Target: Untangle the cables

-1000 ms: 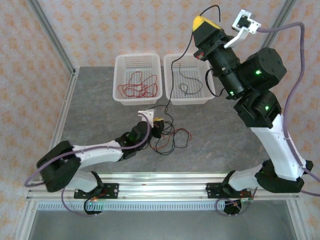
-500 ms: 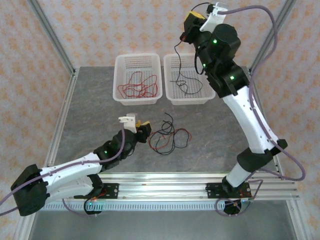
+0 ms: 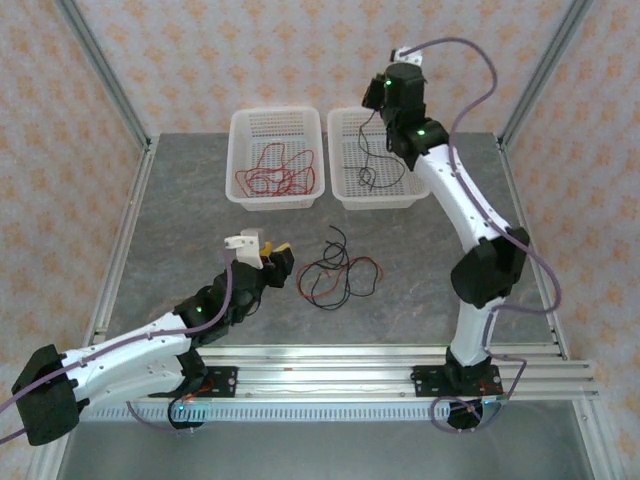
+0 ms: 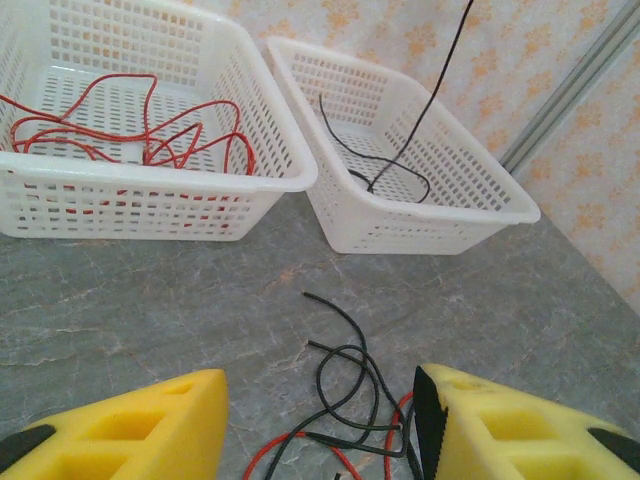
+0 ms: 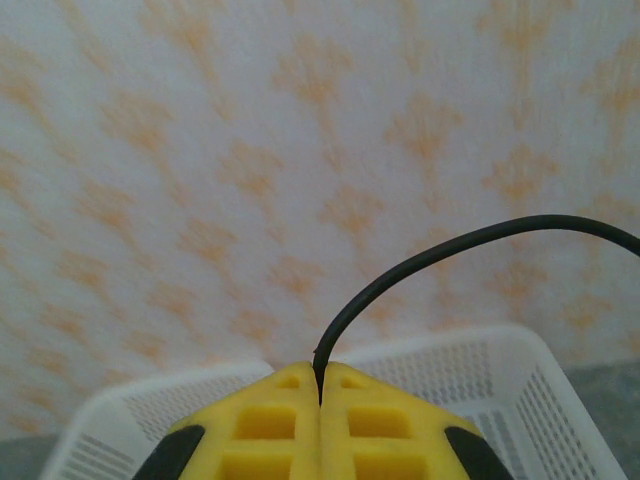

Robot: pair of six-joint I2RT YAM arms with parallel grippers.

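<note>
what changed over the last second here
The right gripper swung out over the right basket, lowering its black cable, now free of the tangle. The left gripper backed off the tangle, jaws opening. The red cables in the left basket stayed put.

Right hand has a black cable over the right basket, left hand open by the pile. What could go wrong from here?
1. The right hand pinches the black cable only at its fingertips. It may slip, and slack could land outside the right basket.
2. In the pile ahead of the open left hand, red and black strands cross. Closing there might grab both.
</note>
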